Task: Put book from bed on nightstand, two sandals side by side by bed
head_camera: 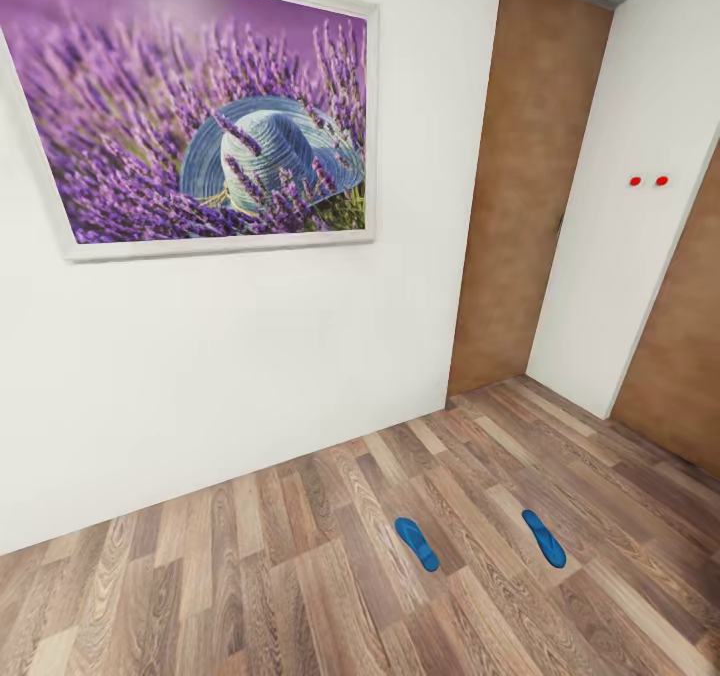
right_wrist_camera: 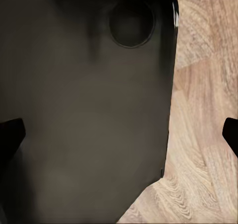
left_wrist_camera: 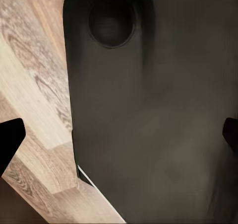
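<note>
Two blue sandals [head_camera: 416,543] [head_camera: 543,538] are seen lying on the wood floor [head_camera: 250,576], well apart, roughly parallel; a lavender picture [head_camera: 200,106] is hung on the white wall; left hand [left_wrist_camera: 119,134] and right hand [right_wrist_camera: 119,134] are spread wide, nothing gripped, dark robot body behind.

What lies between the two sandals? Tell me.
Only bare wood-plank floor, as the head view shows. The left sandal and right sandal lie apart with nothing between them.
</note>
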Robot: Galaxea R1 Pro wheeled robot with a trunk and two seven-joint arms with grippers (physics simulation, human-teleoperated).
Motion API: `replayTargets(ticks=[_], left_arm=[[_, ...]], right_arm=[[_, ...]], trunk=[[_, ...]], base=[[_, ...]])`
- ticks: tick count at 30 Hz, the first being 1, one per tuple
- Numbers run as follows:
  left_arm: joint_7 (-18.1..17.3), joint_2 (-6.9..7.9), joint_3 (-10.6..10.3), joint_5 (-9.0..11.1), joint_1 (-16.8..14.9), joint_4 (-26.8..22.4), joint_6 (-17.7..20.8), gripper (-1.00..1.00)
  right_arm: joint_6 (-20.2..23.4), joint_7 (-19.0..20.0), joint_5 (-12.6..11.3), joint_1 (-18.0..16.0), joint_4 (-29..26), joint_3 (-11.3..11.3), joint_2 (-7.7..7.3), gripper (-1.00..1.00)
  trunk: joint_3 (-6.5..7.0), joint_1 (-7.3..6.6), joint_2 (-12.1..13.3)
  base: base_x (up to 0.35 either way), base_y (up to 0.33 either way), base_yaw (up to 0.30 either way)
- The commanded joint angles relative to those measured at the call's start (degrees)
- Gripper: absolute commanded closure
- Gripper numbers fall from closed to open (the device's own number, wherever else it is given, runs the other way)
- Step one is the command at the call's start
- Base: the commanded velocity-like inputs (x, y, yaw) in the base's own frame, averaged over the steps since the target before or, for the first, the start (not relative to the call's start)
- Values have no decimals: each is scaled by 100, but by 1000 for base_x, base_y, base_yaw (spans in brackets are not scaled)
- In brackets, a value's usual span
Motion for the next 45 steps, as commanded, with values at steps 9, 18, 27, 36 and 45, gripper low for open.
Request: replayTargets(ticks=[9, 18, 27, 36, 45], left_arm=[[-9, -102, -10, -10, -9, -86, -25, -100], [-9, -145, -11, -10, -9, -376, -47, -100], [-9, -170, -17, -17, -14, -667, -316, -100], [-9, -162, -13, -12, -21, -957, -605, -100], [-9, -143, 11, 12, -18, -3290, -1655, -100]], right_arm=[[0, 62, -1, -11, -9, -6, -28, -100], [-4, 58, -10, -13, -18, -28, -25, -100], [-9, 26, -15, -12, -218, -38, -47, -100], [6, 10, -121, -27, -509, -181, -93, -100], [-170, 56, -306, -44, -2391, -799, -211, -100]], trunk=[[-3, 0, -2], [-3, 0, -2], [-3, 0, -2], [-3, 0, -2], [-3, 0, -2]], base=[[0, 0, 0], [0, 0, 0], [0, 0, 0], [0, 0, 0], [0, 0, 0]])
